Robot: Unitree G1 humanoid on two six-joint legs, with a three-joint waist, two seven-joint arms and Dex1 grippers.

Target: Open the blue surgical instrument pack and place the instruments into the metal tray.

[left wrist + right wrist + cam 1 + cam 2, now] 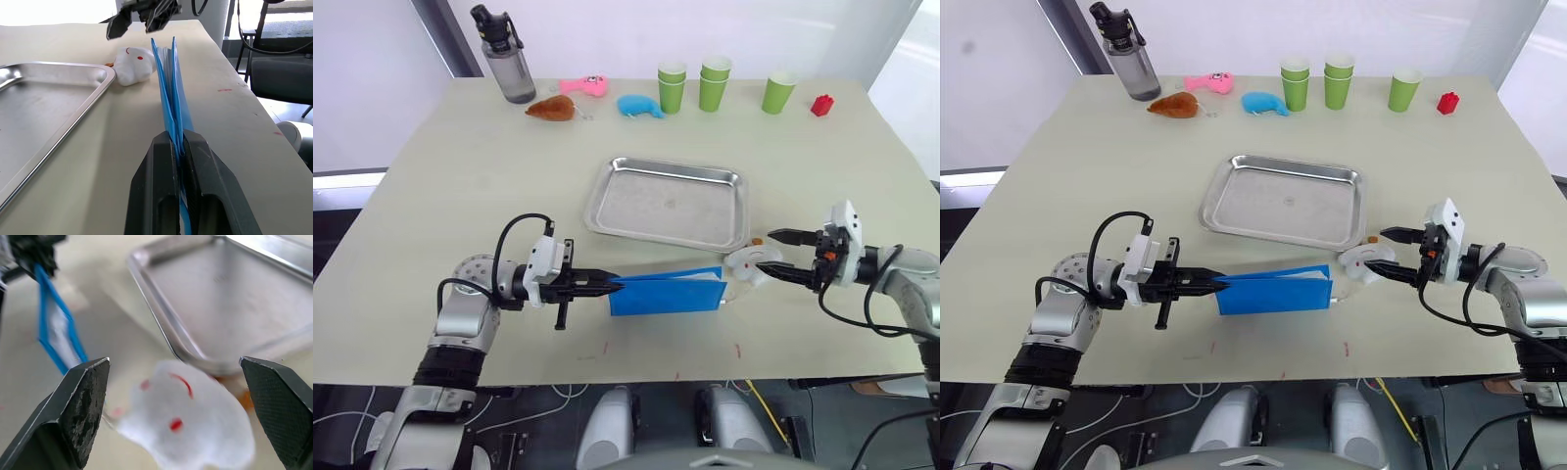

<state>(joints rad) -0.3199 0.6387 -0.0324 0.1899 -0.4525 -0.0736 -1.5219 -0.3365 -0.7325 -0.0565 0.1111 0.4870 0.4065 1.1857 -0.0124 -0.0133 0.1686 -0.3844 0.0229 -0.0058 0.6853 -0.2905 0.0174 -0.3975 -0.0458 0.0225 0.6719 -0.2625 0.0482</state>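
Left gripper (pixel 607 282) pinches blue surgical instrument pack (pixel 666 292) upright at lower centre, presumably for opening; right gripper (pixel 781 254) spread.

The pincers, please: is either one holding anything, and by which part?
The left pincer clamps the blue pack by its near end edge. The right pincer is open, empty.

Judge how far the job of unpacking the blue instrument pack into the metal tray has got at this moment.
Early stage. Done: the left claw is shut on the blue surgical instrument pack, holding it on edge on the table. In hand: the right claw, open, sits at a small white toy beside the pack's far end. Left: the pack is barely parted, no instruments are out, and the metal tray holds nothing.
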